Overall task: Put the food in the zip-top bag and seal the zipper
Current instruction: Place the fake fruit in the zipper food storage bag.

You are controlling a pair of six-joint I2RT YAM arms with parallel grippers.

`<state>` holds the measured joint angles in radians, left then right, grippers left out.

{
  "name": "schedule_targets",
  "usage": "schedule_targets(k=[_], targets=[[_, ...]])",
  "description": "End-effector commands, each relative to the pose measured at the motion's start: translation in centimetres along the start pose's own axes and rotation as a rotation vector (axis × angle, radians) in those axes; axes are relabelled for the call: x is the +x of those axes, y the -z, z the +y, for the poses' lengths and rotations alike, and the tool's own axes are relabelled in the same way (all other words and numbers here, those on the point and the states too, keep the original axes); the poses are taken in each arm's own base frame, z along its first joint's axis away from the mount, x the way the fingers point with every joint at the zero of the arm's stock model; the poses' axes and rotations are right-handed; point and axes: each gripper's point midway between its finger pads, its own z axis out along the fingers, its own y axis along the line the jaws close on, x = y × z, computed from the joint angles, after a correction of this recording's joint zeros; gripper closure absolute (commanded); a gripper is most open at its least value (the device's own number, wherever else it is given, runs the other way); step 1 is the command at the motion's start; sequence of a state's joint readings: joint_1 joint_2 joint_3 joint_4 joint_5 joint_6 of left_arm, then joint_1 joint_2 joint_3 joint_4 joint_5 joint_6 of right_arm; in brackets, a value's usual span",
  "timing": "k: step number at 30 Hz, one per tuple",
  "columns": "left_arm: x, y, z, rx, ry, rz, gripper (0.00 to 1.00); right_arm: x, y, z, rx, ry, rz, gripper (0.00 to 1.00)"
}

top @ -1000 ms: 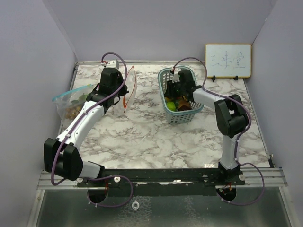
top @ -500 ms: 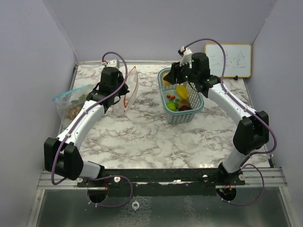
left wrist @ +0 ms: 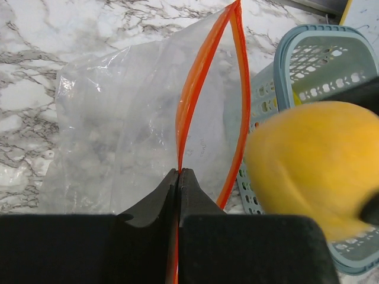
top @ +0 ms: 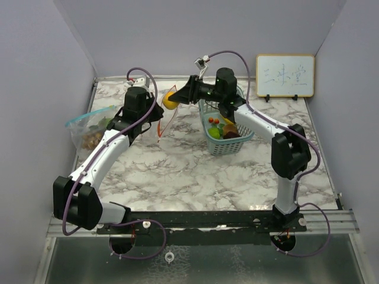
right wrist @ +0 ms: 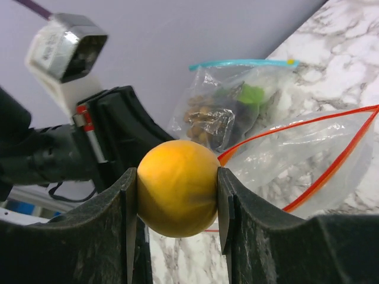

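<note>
Looking for the yellow fruit (right wrist: 176, 186), Mia? Where did it go?

It's up in the air, off the counter (top: 177, 171). The jaws of the right arm (top: 260, 121) are pinching it, one on each side.

And the bag?

The left arm (top: 106, 148) holds up the clear bag with the orange zipper (left wrist: 118, 130). Its jaws are pressed together on the orange rim, at the near end of the mouth.

Is the fruit inside?

Not yet. It hangs just beside the mouth, on the side where the teal basket (top: 222, 148) is. The mouth is a long thin slit. It runs straight away from the left jaws.

So which way should the fruit go?

Sideways, I think, toward the left arm, and in across the slit.

Will it fit?

It looks tight to me. The slit is thin and the fruit is fat. It could bump the rim and push the bag away.

Is there more food?

Yes, a few toy pieces (top: 222, 127) sit in the basket. A bag with a blue zipper (top: 89, 127) lies far to the left with food in it.
</note>
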<state>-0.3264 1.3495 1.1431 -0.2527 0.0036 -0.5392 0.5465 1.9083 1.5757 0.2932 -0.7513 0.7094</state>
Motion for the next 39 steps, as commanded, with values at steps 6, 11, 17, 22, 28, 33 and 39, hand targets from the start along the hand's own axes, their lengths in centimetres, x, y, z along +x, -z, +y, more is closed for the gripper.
schedule_targets(k=[6, 11, 17, 22, 28, 33, 39], targets=[[-1.9, 2.6, -2.4, 0.110, 0.064, -0.066, 1.00, 2.8, -2.6, -4.1, 0.124, -0.150, -0.035, 0.86], [-3.5, 3.6, -2.4, 0.087, 0.076, -0.112, 1.00, 4.9, -0.5, -8.6, 0.419, -0.084, 0.038, 0.86], [-4.4, 3.3, -3.1, 0.123, 0.128, -0.125, 1.00, 5.2, 0.1, -9.6, 0.539, 0.053, 0.139, 0.76], [-3.3, 2.2, -3.4, 0.152, 0.178, -0.094, 1.00, 2.7, 0.3, -7.3, 0.513, 0.103, 0.095, 0.34], [-1.2, 1.1, -3.4, 0.182, 0.257, -0.046, 1.00, -0.4, 1.7, -4.8, 0.529, 0.175, 0.067, 0.14], [-0.8, 1.0, -2.8, 0.161, 0.277, -0.042, 1.00, -3.1, 7.1, -5.4, 0.737, 0.247, 0.050, 0.10], [-0.6, 1.0, -2.4, 0.149, 0.287, -0.049, 1.00, 0.0, 16.4, -10.4, 1.057, 0.172, 0.239, 0.09]])
